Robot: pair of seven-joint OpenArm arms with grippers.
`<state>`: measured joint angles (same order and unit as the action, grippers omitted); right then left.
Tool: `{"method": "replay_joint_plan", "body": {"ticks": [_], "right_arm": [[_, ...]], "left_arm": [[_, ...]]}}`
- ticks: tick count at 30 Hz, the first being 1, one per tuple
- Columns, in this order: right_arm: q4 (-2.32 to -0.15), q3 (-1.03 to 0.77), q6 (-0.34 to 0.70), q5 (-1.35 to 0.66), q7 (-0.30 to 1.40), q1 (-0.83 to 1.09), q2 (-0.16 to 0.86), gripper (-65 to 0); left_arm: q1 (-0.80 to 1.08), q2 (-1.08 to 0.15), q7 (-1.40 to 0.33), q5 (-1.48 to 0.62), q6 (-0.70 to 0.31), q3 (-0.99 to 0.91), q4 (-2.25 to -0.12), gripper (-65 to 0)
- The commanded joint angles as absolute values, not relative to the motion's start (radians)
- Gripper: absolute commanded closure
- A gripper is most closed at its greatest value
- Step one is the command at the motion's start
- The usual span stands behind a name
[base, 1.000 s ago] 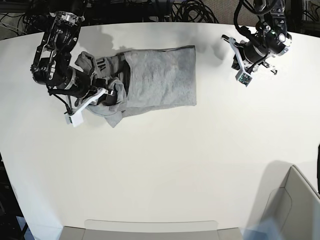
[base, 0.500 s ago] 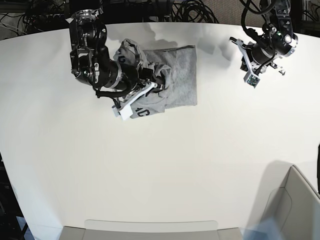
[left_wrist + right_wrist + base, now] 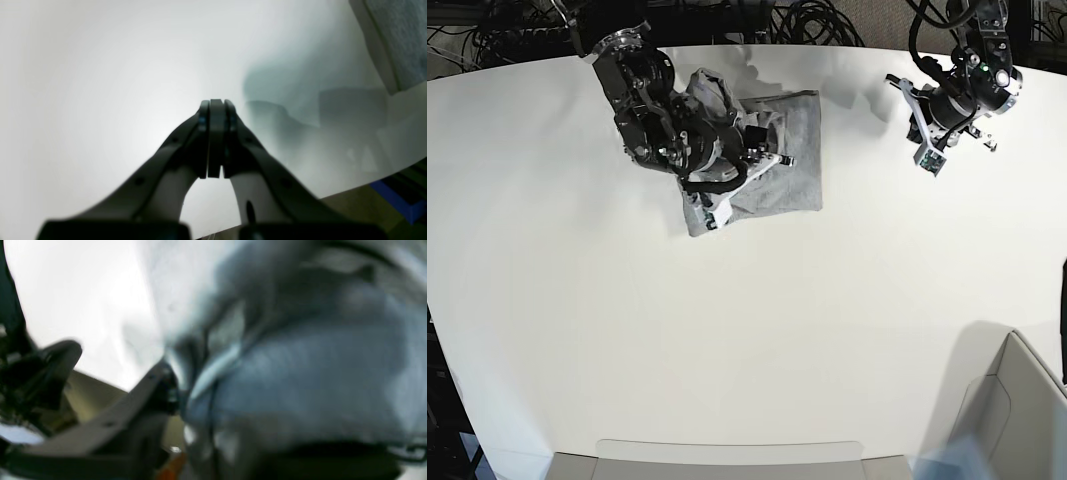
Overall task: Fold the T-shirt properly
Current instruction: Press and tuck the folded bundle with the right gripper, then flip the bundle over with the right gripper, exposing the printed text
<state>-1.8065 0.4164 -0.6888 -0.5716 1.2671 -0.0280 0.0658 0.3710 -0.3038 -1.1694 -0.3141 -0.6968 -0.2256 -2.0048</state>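
Note:
The light grey T-shirt (image 3: 792, 165) lies bunched at the back of the white table (image 3: 757, 330). Its left part is pulled over onto its body. My right gripper (image 3: 762, 155) is over the middle of the shirt, and its arm covers the shirt's left half. In the blurred right wrist view, grey fabric (image 3: 300, 373) bunches at the gripper (image 3: 181, 390) and hides one finger, but the gripper is slightly open. My left gripper (image 3: 930, 158) is off to the shirt's right. The left wrist view shows it (image 3: 217, 103) shut and empty above bare table.
A grey box (image 3: 1017, 410) stands at the front right corner. A flat pale tray (image 3: 727, 455) lies along the front edge. Cables (image 3: 817, 20) run behind the table. The table's edge shows in the left wrist view (image 3: 367, 186).
My right arm has swept rightwards, carrying the shirt's left part over its body, so the shirt now covers less of the table. The left arm has hardly moved.

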Motion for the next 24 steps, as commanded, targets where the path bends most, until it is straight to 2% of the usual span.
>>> {"method": "replay_joint_plan", "body": {"ticks": [1, 4, 6, 10, 18, 24], "right_arm": [[-1.825, 0.438, -0.698, -0.598, 1.277, -0.051, 0.058, -20.5], [-1.825, 0.486, -0.698, -0.598, 1.274, -0.073, 0.058, -27.8], [-1.825, 0.492, -0.698, -0.598, 1.271, -0.081, 0.058, -30.3], [-1.824, 0.490, -0.698, -0.595, 1.270, -0.116, 0.039, -30.5], [-1.773, 0.496, -0.698, -0.596, 1.144, -0.191, 0.036, -30.5], [-1.672, 0.627, -0.698, -0.599, 1.141, -0.228, 0.016, -30.5]], "left_arm": [[0.367, -0.314, -1.153, -0.320, -0.698, -0.228, -2.020, -0.1], [0.367, -0.314, -1.153, -0.320, -0.698, -0.228, -2.020, -0.1], [0.367, -0.314, -1.153, -0.320, -0.698, -0.228, -2.020, -0.1], [0.367, -0.314, -1.153, -0.320, -0.698, -0.229, -2.020, -0.1], [0.367, -0.314, -1.153, -0.320, -0.698, -0.229, -2.020, -0.1], [0.366, -0.314, -1.152, -0.320, -0.698, -0.236, -2.020, -0.1]]}}
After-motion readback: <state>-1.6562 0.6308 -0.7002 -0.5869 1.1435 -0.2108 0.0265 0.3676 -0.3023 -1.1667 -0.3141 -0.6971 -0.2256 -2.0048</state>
